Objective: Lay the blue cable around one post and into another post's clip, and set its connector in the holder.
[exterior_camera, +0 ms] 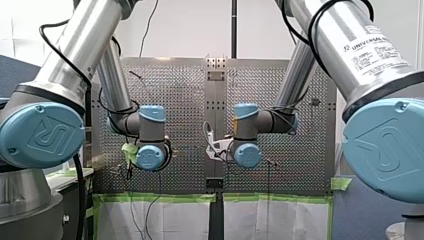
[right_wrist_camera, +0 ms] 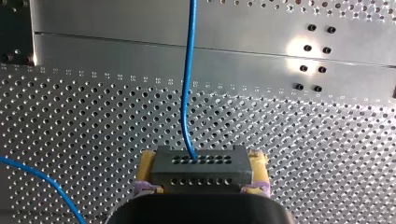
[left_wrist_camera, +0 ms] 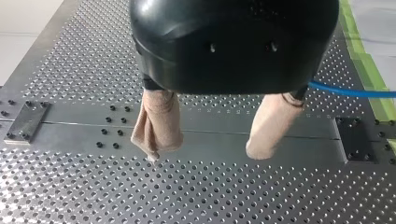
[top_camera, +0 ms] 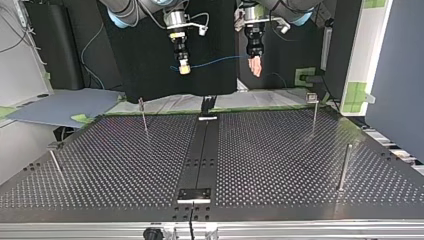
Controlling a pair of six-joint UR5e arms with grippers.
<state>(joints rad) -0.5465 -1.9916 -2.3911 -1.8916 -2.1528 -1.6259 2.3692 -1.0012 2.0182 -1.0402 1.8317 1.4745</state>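
Four thin posts stand on the perforated table (top_camera: pixel 280 165), and I take them as the top view runs, left to right, where my arms are crossed. The far-left post (top_camera: pixel 55 167) stands by the table's side edge. The back-left post (top_camera: pixel 144 116) stands near the far edge. Neither one touches the cable.

Next comes my right gripper (top_camera: pixel 184 70), hanging high above the table. In the right wrist view its yellow pads (right_wrist_camera: pixel 258 168) are clamped on the two sides of the black connector (right_wrist_camera: pixel 201 167), which sits level between them (right_wrist_camera: pixel 201 163). The blue cable (right_wrist_camera: pixel 187 93) leaves the connector's face and runs straight ahead over the table. A second stretch of it curves past beside the gripper.

In the top view the blue cable (top_camera: pixel 215 62) spans the air between my two grippers with a slight sag, well clear of every post. Below it the centre strip (top_camera: pixel 200 150) carries a dark plate (top_camera: pixel 195 194) at the near edge.

My left gripper (top_camera: pixel 255 67) hangs at about the same height. The left wrist view shows its beige fingers (left_wrist_camera: pixel 161 119) spread apart, with only bare table between them (left_wrist_camera: pixel 203 155). The cable comes in beside the outer finger and vanishes behind the gripper's body. I cannot tell whether it touches there.

The back-right post (top_camera: pixel 314 114) has a small square head, and the near-right post (top_camera: pixel 344 167) stands closest to the camera. Both are apart from the cable.
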